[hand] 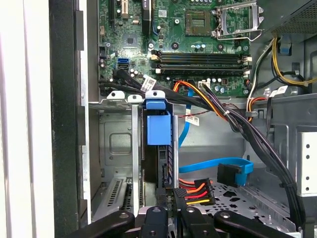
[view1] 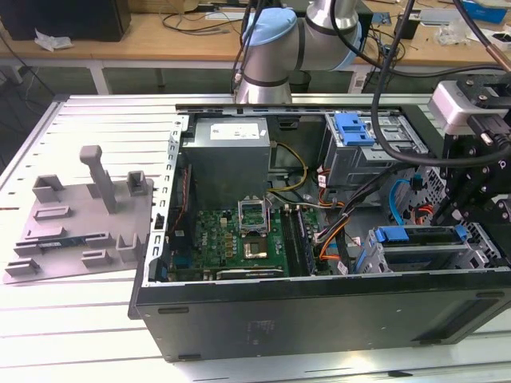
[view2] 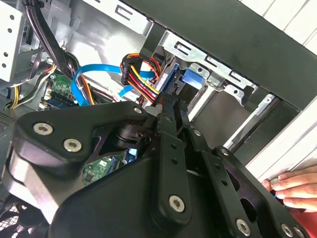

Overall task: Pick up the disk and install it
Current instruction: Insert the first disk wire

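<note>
The disk (view1: 415, 236), edged by its blue bracket, stands on edge in the drive cage at the near corner of the open computer case, toward the exterior view's right. In the first wrist view the disk (hand: 158, 130) sits in a cage slot, its blue bracket end pointing at the motherboard. My gripper (view1: 469, 209) hangs just over the disk's other end. Its fingers (view2: 166, 124) lie close together, shut, with the gripper (view2: 172, 104) ending just short of the blue bracket (view2: 194, 79). I cannot tell whether the fingertips touch the disk. The gripper (hand: 171, 210) is partly cut off.
A bundle of red, yellow and orange power wires (hand: 195, 191) and a blue data cable (hand: 233, 171) lie right beside the disk. A second cage with a blue tab (view1: 351, 128) stands further back. A grey moulded tray (view1: 80, 215) lies outside the case. A person's hand (view2: 292, 187) rests outside the case wall.
</note>
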Tool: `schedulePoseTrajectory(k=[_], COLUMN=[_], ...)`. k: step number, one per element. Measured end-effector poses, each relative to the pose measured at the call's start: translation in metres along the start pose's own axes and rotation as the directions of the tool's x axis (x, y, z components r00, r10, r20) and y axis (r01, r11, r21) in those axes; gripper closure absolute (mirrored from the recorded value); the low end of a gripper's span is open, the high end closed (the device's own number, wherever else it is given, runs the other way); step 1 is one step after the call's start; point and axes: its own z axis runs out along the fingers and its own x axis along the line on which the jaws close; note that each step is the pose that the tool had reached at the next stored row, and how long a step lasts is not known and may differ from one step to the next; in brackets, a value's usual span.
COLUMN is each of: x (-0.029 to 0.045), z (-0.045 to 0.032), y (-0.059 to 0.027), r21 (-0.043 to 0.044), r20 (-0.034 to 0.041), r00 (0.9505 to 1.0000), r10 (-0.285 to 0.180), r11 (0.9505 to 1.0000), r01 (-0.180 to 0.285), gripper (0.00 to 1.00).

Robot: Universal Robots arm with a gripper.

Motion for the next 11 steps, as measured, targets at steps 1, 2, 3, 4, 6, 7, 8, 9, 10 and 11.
schedulePoseTrajectory(k=[1,2,3,4,6,7,8,9,10,11], x=[-0.0001,-0.0002,-0.0003,-0.0003,-0.0004,-0.0004,-0.0004,-0.0004,-0.0004,-0.0003], z=[0.0,0.0,-0.0001,0.0,0.0,0.0,0.0003,0.0005,0.001,0.0014], y=[0.0,-0.0001,-0.0002,-0.0004,-0.0007,-0.0008,-0.0008,-0.0008,-0.0008,-0.0008], r21=[0.0,0.0,0.0,0.0,0.0,0.0002,0.0001,0.0,0.0,0.0], r20=[-0.0001,-0.0001,-0.0002,-0.0002,-0.0002,-0.0004,-0.0002,-0.0002,-0.0002,-0.0002], r00=[1.0,1.0,1.0,1.0,1.0,1.0,1.0,1.0,1.0,1.0], r10=[0.0,0.0,0.0,0.0,0.0,0.0,0.0,0.0,0.0,0.0], r11=[1.0,1.0,1.0,1.0,1.0,1.0,1.0,1.0,1.0,1.0], r01=[0.0,0.0,0.0,0.0,0.0,0.0,0.0,0.0,0.0,0.0], gripper=[0.83,0.83,0.83,0.83,0.83,0.83,0.83,0.83,0.83,0.83])
